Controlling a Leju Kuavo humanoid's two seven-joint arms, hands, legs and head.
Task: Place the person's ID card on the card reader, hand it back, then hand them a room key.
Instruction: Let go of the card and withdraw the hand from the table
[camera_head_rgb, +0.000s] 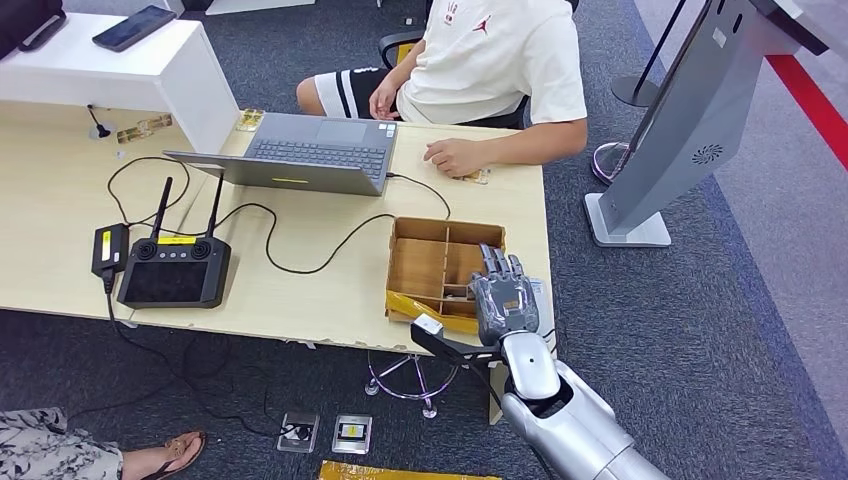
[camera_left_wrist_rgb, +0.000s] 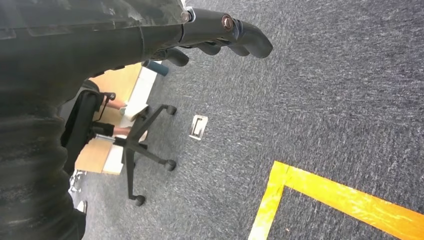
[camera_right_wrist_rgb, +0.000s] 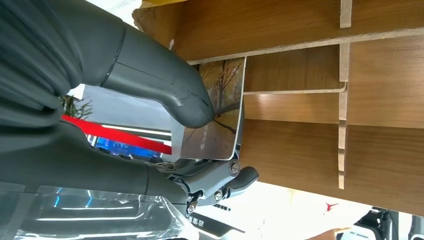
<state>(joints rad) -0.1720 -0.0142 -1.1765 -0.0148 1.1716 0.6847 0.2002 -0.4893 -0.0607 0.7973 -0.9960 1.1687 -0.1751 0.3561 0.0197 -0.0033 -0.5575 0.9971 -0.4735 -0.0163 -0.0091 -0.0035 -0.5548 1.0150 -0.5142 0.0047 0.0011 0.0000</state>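
My right hand (camera_head_rgb: 505, 300) hovers over the right side of a wooden divided box (camera_head_rgb: 420, 262) at the table's near right corner. In the right wrist view its thumb (camera_right_wrist_rgb: 165, 85) presses a room key card (camera_right_wrist_rgb: 220, 115), printed with a tree picture, against the fingers, just above the box's compartments (camera_right_wrist_rgb: 300, 100). A person in a white shirt (camera_head_rgb: 500, 60) sits at the far side, one hand (camera_head_rgb: 455, 155) resting on the table beside a small card (camera_head_rgb: 476, 177). My left hand (camera_left_wrist_rgb: 220, 35) hangs over the carpet, fingers loosely bent and holding nothing.
A grey laptop (camera_head_rgb: 310, 152) stands mid-table, with a black antenna controller (camera_head_rgb: 175, 270) and a small black box (camera_head_rgb: 109, 248) at front left, joined by cables. A grey kiosk (camera_head_rgb: 690, 120) stands right of the table. An office chair (camera_left_wrist_rgb: 135, 145) is on the carpet.
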